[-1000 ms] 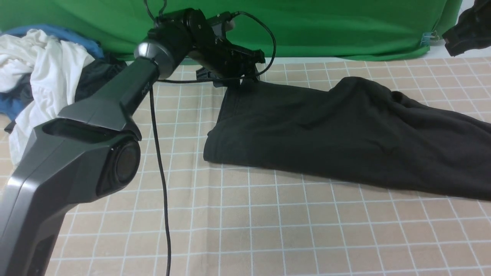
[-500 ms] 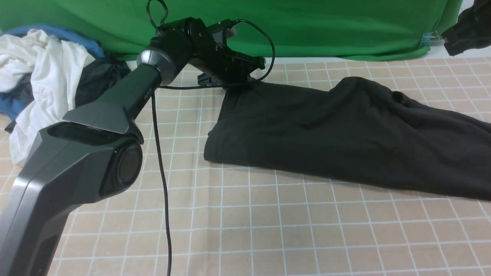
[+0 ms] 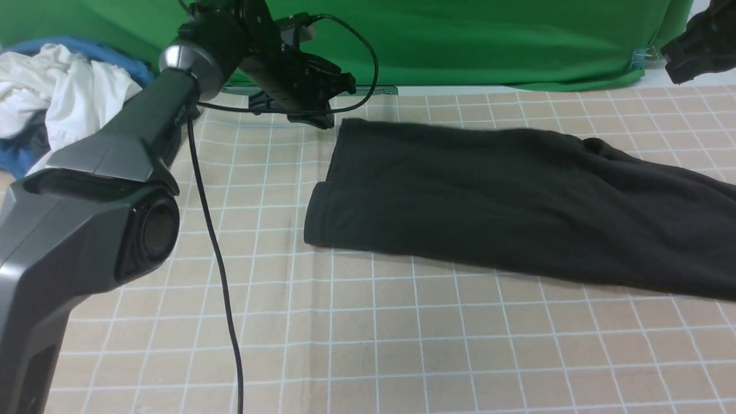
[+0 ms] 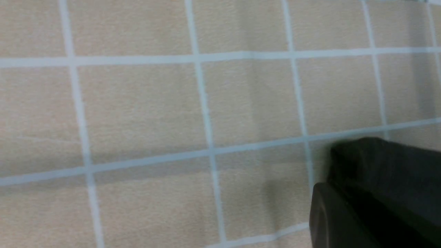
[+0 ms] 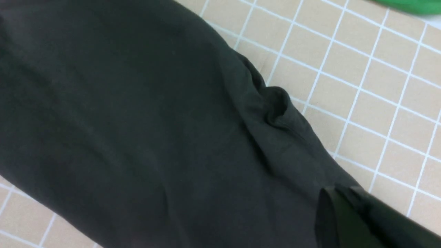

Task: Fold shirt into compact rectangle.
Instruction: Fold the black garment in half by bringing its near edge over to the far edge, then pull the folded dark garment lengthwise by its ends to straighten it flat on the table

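My left claw (image 3: pixel 315 119) is pinched shut. It hangs low over the far side of the table, a bit left of the middle. In my left wrist view its dark fingers (image 4: pixel 375 165) sit close together over the squares. Just to the right of this claw is the far left corner of the shirt (image 3: pixel 471 207), and a thin strip of table shows between them. The shirt is black and soft. It lies flat in one long band that starts near the middle of the table and runs off to the right edge of the front view. Its left end is uneven, with the near part sticking out further left. Near its far edge, out to the right, there is a small bump of bunched cloth (image 3: pixel 593 145). My right claw (image 5: pixel 339 220) is shut too, and it hangs over the right part of the shirt. It does not touch the shirt. Under it all is a tan tablecloth (image 3: pixel 402 351) with white lines that make squares. My big grey left arm (image 3: pixel 109 184) reaches out from the near left, and a black cable (image 3: pixel 217 276) dangles from it over the squares. Far away on the left is a heap of clothes with a white top (image 3: pixel 69 98) and something blue (image 3: pixel 17 158). A green sheet (image 3: pixel 489 40) hangs along the far side.
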Tool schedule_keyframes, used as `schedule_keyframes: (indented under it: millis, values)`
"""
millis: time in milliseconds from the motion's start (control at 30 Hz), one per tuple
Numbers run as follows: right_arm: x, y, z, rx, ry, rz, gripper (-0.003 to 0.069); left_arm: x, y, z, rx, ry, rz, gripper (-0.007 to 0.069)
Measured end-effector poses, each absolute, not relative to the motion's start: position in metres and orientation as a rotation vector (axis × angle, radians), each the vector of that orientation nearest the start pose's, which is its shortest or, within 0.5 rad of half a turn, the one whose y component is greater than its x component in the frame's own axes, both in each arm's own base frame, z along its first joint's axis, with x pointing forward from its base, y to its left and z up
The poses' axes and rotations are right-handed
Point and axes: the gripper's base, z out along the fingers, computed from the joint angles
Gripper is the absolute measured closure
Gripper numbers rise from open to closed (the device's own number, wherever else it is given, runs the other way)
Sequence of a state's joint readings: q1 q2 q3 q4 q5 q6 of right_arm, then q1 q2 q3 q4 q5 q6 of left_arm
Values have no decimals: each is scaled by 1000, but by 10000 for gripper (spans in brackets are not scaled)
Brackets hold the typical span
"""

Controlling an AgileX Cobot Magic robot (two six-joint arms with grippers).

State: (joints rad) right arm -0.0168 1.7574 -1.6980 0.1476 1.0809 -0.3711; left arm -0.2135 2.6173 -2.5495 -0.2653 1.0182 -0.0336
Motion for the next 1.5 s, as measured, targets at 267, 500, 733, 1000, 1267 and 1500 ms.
schedule_keyframes:
  millis: [267,500,733,1000,1267,1500]
  values:
    - [385,5,344,-400,2579,61,632,549,-138,186,124,2535,-433,588]
    - [385,5,344,-395,2584,64,632,535,-137,189,124,2689,-442,398]
    - [385,5,343,-355,2590,75,632,527,-138,225,41,2672,-505,214]
    - [382,6,340,-342,2638,93,632,492,-161,237,43,2769,-739,237]
    - [385,6,333,-354,2669,99,632,464,-165,171,87,3023,-606,431]
    - [384,6,331,-360,2686,103,632,464,-159,179,39,3020,-567,521]
